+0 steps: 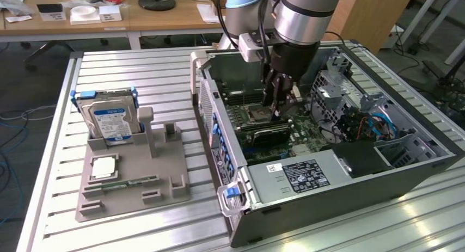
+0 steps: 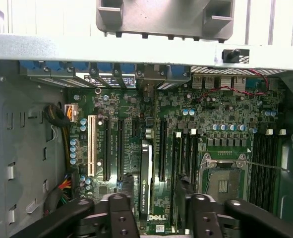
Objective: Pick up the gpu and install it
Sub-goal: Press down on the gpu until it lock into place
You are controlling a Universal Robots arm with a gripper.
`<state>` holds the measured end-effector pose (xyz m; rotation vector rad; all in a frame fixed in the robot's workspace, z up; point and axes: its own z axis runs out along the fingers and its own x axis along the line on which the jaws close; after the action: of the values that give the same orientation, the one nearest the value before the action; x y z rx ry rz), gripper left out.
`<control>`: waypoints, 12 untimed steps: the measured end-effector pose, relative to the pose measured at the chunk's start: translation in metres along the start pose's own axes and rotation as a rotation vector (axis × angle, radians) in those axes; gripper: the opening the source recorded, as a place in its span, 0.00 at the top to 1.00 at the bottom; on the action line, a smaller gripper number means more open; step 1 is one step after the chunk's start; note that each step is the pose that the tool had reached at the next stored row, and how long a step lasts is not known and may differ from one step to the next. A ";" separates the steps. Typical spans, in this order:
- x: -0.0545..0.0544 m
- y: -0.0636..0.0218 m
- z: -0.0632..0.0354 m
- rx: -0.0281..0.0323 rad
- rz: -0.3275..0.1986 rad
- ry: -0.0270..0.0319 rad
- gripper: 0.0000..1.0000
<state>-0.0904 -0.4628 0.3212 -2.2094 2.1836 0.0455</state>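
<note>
The gpu [image 2: 145, 173] stands on edge in a motherboard slot inside the open computer case [image 1: 378, 178], its dark face and green board seen from above. In the exterior view the gpu [image 1: 267, 133] lies just under my gripper [image 1: 280, 108], which reaches straight down into the case. In the wrist view my gripper [image 2: 156, 193] straddles the card. One black finger sits on each side, with a visible gap to the card, so the jaws are open.
An empty CPU socket [image 2: 223, 181] and RAM slots lie beside the card. A drive cage with blue cables [image 1: 363, 118] fills the case's far end. On the exterior view's left, a grey holder [image 1: 156, 178] carries a hard drive [image 1: 109, 118] and a RAM stick [image 1: 130, 182].
</note>
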 end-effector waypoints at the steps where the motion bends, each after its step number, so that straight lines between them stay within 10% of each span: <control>1: 0.000 0.0000 0.0000 0.0000 0.000 0.0000 0.56; 12: 0.000 0.0000 0.0000 -0.0001 0.000 0.0001 0.89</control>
<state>-0.0905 -0.4628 0.3212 -2.2094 2.1837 0.0455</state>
